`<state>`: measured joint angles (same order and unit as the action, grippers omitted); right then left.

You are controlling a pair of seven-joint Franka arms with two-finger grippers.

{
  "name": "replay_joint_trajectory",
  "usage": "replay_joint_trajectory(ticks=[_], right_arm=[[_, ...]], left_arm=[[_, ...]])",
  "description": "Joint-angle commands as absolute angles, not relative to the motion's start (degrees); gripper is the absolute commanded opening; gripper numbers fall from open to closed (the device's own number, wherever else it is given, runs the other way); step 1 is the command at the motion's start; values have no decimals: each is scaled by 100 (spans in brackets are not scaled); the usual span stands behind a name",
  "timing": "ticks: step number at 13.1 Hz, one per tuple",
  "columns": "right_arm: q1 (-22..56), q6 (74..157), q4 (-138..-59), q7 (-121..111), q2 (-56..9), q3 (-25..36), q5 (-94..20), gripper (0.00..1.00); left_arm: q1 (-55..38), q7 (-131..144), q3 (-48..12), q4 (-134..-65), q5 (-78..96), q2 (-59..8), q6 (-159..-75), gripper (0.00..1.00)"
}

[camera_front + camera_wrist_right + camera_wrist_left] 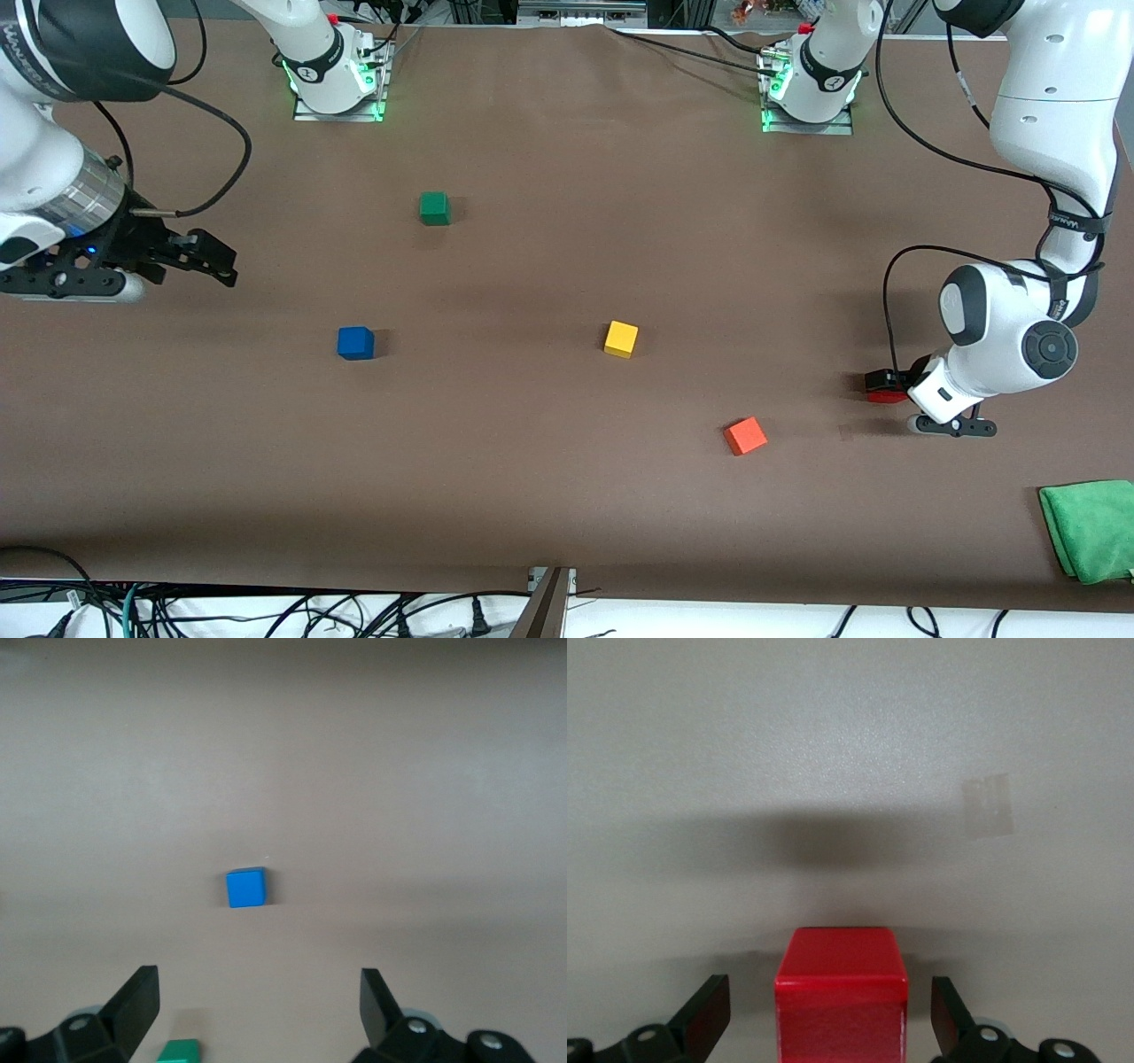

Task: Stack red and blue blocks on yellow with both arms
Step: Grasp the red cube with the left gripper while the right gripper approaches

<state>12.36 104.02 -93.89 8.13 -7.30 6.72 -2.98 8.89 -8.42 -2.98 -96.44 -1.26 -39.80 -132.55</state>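
Currently, left tool [830, 1014]: sitting released around the red block [842, 992] on the desk [567, 496], fingers apart from its sides.
Right tool [213, 257]: hanging released, moving over the desk.
Blue block [355, 343]: lying toward the right arm's end.
Yellow block [621, 338]: resting mid-desk.

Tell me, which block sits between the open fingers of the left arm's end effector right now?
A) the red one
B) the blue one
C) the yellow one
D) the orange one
A: the left wrist view shows the red block between the open fingers of the left end effector, untouched.
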Motion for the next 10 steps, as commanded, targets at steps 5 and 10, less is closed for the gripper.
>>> replay_joint_trajectory(ticks=[5, 10], right_arm=[[914, 10653, -9237, -412, -1896, 615, -588, 100], [1229, 11546, -9290, -142, -2678, 598, -1107, 100]], left_arm=[[932, -976, -360, -9914, -176, -3736, -13245, 5], [844, -818, -1201, -9835, -184, -3279, -12833, 0]])
